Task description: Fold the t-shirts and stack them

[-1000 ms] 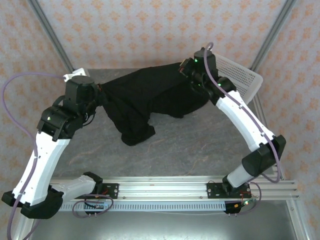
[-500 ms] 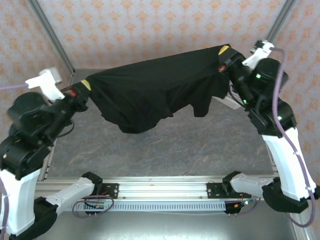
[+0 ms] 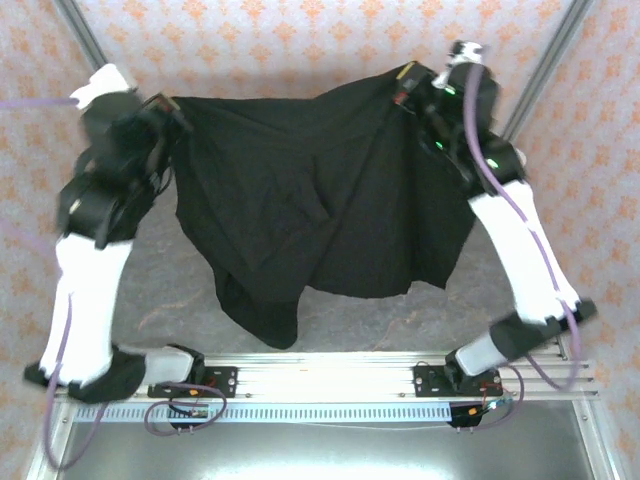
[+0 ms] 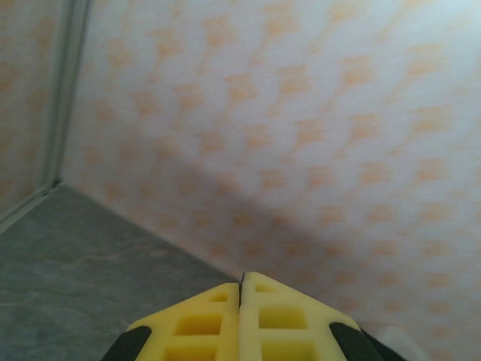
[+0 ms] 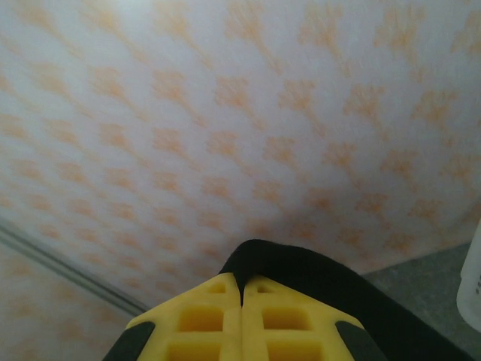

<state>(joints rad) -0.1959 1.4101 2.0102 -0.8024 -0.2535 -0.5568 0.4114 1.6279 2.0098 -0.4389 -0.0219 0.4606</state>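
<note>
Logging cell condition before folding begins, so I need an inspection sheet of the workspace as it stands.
Surface: grey marbled table, no spills seen.
Job's things: black t-shirt held spread in the air, lower folds hanging toward the near rail.
Clutter: white object edge, too little to identify.
Grippers: left gripper and right gripper, jaws shut on the t-shirt's upper corners.
Cables: purple cable loops along the right arm.
Surroundings: orange-patterned wall, metal frame post.
</note>
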